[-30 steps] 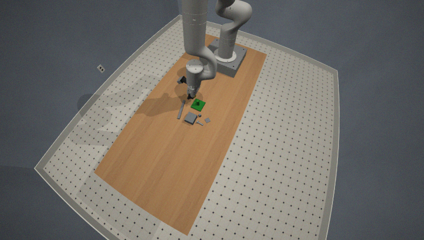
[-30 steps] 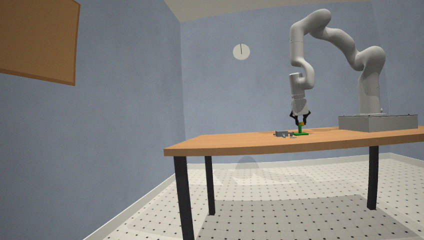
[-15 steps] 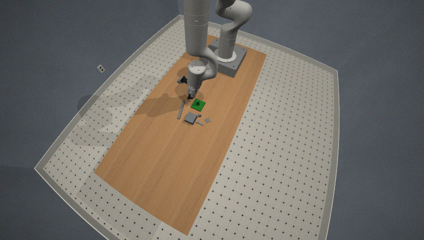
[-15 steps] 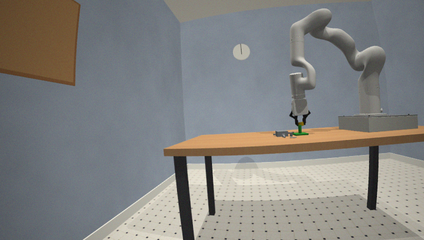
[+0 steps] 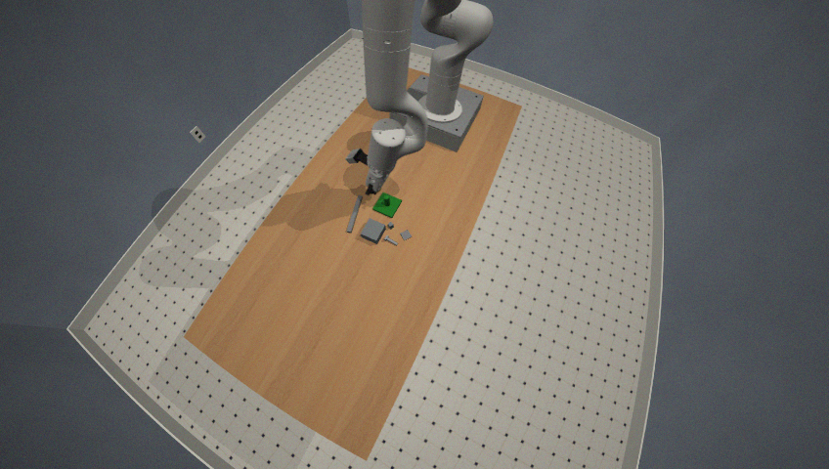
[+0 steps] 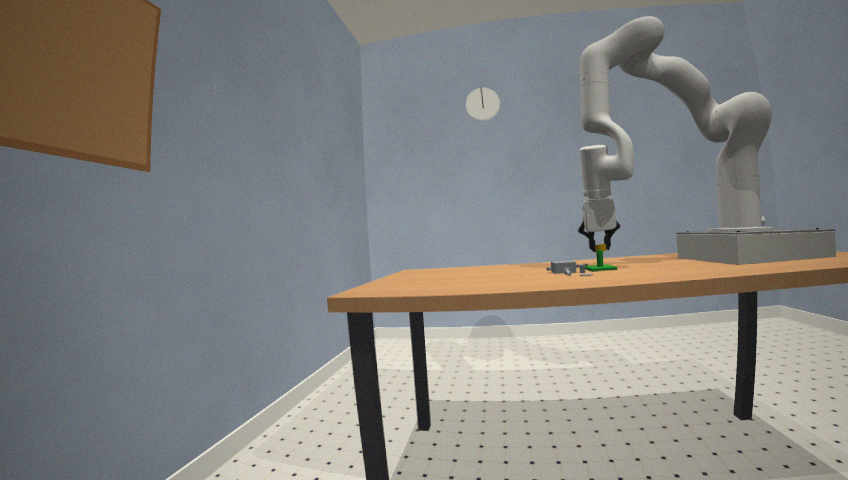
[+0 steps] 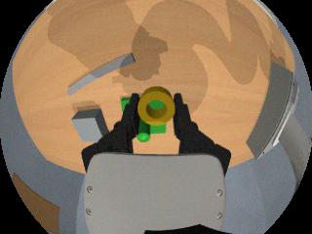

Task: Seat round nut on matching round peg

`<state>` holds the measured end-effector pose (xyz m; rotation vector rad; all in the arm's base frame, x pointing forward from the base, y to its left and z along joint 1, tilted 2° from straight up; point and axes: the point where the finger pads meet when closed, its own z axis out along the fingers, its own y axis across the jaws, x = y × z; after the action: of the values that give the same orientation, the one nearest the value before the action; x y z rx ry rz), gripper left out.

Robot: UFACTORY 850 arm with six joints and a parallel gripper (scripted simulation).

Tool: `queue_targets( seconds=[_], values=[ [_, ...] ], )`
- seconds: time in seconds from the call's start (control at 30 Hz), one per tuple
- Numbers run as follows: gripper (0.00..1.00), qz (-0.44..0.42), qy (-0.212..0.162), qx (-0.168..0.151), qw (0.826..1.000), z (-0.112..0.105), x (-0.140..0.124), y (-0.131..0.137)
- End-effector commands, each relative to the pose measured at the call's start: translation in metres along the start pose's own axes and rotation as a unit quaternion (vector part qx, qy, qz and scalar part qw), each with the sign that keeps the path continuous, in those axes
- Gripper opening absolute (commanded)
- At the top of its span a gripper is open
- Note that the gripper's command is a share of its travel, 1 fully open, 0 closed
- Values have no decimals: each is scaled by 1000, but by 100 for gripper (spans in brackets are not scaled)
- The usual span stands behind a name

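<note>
My gripper (image 7: pixel 156 101) is shut on a yellow round nut (image 7: pixel 156 108), held between its black fingers. In the exterior view the nut (image 6: pixel 601 246) hangs just above the top of the green round peg (image 6: pixel 600 258), which stands on a flat green base (image 6: pixel 600 267). In the top view the gripper (image 5: pixel 370 188) is just left of and above the green peg and base (image 5: pixel 386 203). In the wrist view the green base (image 7: pixel 138 123) and peg tip (image 7: pixel 142 136) show below and to the left of the nut, partly hidden by the fingers.
A long grey bar (image 5: pixel 354 213) lies left of the peg base. A grey block (image 5: pixel 371 231), a small bolt (image 5: pixel 390 238) and a small grey square piece (image 5: pixel 406 234) lie in front of it. The arm's grey mount (image 5: pixel 445 115) stands at the table's far end.
</note>
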<state>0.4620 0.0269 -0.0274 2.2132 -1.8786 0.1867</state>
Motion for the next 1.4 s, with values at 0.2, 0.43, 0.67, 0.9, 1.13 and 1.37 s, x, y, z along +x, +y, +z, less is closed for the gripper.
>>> queue_targets(
  seconds=[0.2, 0.43, 0.67, 0.9, 1.13, 1.37],
  values=[
    [0, 1, 10, 7, 1000, -1, 1, -3],
    [0, 2, 18, 11, 1000, -1, 1, -5],
    [0, 3, 23, 15, 1000, -1, 2, -7],
    [0, 3, 28, 19, 999, -2, 2, -8],
    [0, 4, 32, 22, 999, -2, 2, -10],
    [0, 4, 34, 25, 999, -2, 2, -11]
  ],
)
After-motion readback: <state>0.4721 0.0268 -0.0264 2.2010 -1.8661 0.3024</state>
